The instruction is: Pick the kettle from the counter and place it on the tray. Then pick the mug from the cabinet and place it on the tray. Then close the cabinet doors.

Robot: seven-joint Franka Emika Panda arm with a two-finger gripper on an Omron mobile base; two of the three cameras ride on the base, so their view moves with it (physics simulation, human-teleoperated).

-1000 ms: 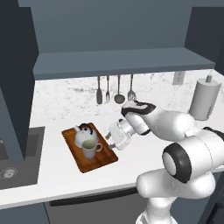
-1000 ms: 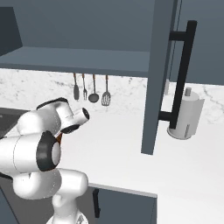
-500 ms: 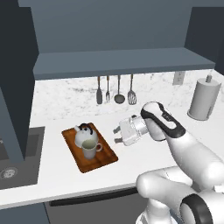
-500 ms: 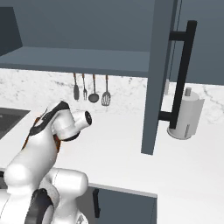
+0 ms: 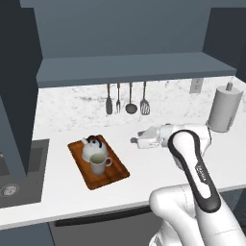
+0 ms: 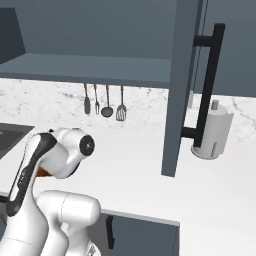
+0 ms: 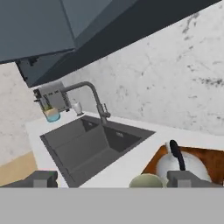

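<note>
My gripper [image 5: 133, 141] is empty, jaws spread wide, hovering over the counter [image 5: 144, 168] right of the tray [image 5: 114, 173]. The kettle [image 5: 92, 148] and mug [image 5: 98, 164] both sit on the tray, touching, so I judge only the doors are left. The open right door [image 6: 180, 85] stands upright well off to my right, on the far side from the tray; its handle [image 6: 207, 85] runs vertically, so I must swing right, away from where the fingers point
</note>
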